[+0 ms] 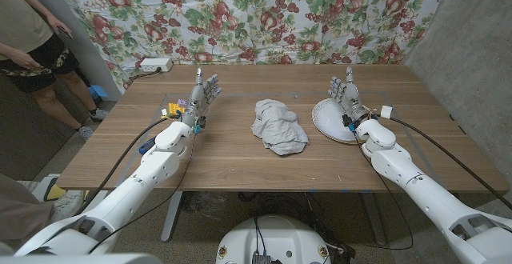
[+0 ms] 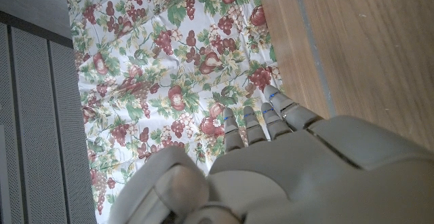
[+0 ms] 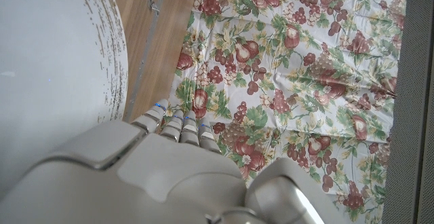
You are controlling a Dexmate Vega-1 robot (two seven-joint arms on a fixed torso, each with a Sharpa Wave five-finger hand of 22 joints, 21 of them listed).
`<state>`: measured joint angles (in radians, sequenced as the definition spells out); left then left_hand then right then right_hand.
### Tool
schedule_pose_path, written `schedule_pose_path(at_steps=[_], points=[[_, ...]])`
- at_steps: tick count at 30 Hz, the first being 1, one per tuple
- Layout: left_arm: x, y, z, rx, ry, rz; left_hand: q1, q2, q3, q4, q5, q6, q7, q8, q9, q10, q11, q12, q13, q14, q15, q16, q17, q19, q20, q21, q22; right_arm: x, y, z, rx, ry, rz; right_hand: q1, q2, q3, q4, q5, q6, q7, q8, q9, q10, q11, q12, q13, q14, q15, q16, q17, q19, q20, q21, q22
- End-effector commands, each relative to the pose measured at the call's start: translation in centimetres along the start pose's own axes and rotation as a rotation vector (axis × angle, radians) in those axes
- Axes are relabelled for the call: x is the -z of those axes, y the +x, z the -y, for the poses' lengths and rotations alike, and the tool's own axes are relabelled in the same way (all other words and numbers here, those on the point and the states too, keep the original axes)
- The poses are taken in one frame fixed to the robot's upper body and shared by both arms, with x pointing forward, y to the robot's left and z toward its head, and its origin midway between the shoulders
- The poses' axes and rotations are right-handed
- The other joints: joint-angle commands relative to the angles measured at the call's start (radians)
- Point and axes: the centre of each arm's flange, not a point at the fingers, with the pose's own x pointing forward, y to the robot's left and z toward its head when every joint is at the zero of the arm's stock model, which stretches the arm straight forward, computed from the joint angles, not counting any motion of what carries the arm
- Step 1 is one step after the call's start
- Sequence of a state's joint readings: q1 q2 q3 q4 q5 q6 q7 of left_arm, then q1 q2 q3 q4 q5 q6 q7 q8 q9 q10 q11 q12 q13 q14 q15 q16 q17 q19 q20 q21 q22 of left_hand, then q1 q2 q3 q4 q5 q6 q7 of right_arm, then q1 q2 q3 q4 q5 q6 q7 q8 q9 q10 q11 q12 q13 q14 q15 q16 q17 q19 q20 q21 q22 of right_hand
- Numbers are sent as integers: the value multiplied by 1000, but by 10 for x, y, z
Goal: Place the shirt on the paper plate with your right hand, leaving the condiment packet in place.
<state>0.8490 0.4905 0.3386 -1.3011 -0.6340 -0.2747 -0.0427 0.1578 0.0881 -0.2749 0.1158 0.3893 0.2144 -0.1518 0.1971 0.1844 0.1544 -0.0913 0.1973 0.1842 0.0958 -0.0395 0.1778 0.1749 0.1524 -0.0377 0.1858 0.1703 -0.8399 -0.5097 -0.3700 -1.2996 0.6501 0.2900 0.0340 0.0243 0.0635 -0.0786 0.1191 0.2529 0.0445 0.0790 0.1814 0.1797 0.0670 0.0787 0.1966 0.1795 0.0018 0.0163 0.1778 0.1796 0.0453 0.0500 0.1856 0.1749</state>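
1. Risk first, on the left: the condiment packet [image 1: 178, 104] lies just beside the left hand [image 1: 202, 96], whose fingers are spread and hold nothing. Any twitch there could nudge it, I'd say.
2. Centre of the desk [image 1: 240, 164], the shirt [image 1: 278, 126] sits crumpled, untouched; loose folds lie clear of the plate's rim.
3. Right side: the paper plate [image 1: 330, 122] rests under the right hand [image 1: 347, 96], fingers extended, empty. The shirt lies left of that hand, clearly apart, so reaching across could drag the plate.
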Motion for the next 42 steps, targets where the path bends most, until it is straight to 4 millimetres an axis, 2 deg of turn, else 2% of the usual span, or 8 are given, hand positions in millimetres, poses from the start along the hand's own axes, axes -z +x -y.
schedule_pose_path(at_steps=[1, 11, 14, 16, 25, 34, 36, 42], points=[[1, 0, 1, 13, 1, -6, 8, 5, -7, 0, 7, 7, 3, 6, 2, 7, -2, 3, 3, 9, -68, 7, 2, 8, -51, 7, 5, -1, 1, -1, -7, 0, 2, 1, 12, 0, 7, 3, 1, 7, 5, 3, -1, 10, 6, 3, -2, 7, 5, 1, 0, 5, 7, 4], [2, 1, -2, 13, -4, -3, 8, 5, -7, 0, 6, 9, 3, 6, 2, 6, -2, 3, 3, 9, -68, 7, 2, 7, -51, 7, 5, -5, 1, -2, -6, -21, 13, 5, 9, 0, 4, 4, 1, 8, 5, 3, -1, 12, 7, 3, -2, 11, 5, 0, 0, 5, 7, 4], [1, 1, -3, 16, -1, -3, 8, 5, -7, 0, 6, 10, 3, 6, 2, 6, -2, 3, 3, 9, -69, 7, 2, 7, -51, 7, 5, -7, 0, -4, -11, -40, 19, 32, -2, 3, -15, 8, -1, 6, 9, 2, -3, 14, 7, 3, -33, 9, -5, -1, -24, -13, 0, 3], [1, 0, -4, 17, 2, -4, 8, 5, -7, 0, 6, 9, 3, 5, 2, 7, -2, 3, 3, 7, -68, 7, 2, 6, -50, 7, 5, -7, 0, -4, -19, -45, 23, 37, -5, 4, -19, 9, -2, 6, 9, 2, -5, 13, 6, 3, -41, 7, -7, -1, -30, -16, -1, 3], [2, -5, -5, 17, 1, -9, 8, 5, -7, 1, 6, 9, 1, 5, 2, 7, -2, 3, 3, 6, -67, 6, 2, 6, -51, 7, 6, -13, -6, -4, -55, -115, 50, 73, -17, 9, -45, 17, -7, 5, 11, 2, -19, 11, 2, 3, -57, 5, -5, -2, -18, -35, 7, 3], [-1, -3, -6, 31, 12, -3, 9, 6, -7, 1, 6, 10, 3, 4, 2, 7, -2, 3, 3, 6, -66, 7, 2, 5, -50, 7, 6, -19, -10, -5, -94, -174, 56, 109, -32, 12, -72, 28, -19, 4, 11, 2, -35, 9, -1, 3, -75, 5, -6, -3, -28, -33, 4, 3], [-2, -2, -6, 35, 17, -2, 9, 6, -6, 1, 6, 10, 3, 4, 2, 7, -1, 3, 3, 6, -66, 7, 2, 5, -50, 7, 6, -22, -11, -5, -112, -205, 50, 134, -41, 15, -89, 38, -23, 2, 12, 2, -46, 8, -2, 3, -78, 4, -4, -4, -37, -26, 2, 3], [-3, 0, -5, 38, 14, 1, 10, 7, -6, 1, 6, 9, 1, 3, 2, 7, -1, 3, 3, 6, -66, 7, 2, 5, -50, 7, 6, -29, -12, -7, -148, -287, 46, 174, -52, 19, -117, 54, -32, -6, 13, 2, -64, 11, -4, 3, -105, 5, -7, -4, -64, -19, -4, 2]])
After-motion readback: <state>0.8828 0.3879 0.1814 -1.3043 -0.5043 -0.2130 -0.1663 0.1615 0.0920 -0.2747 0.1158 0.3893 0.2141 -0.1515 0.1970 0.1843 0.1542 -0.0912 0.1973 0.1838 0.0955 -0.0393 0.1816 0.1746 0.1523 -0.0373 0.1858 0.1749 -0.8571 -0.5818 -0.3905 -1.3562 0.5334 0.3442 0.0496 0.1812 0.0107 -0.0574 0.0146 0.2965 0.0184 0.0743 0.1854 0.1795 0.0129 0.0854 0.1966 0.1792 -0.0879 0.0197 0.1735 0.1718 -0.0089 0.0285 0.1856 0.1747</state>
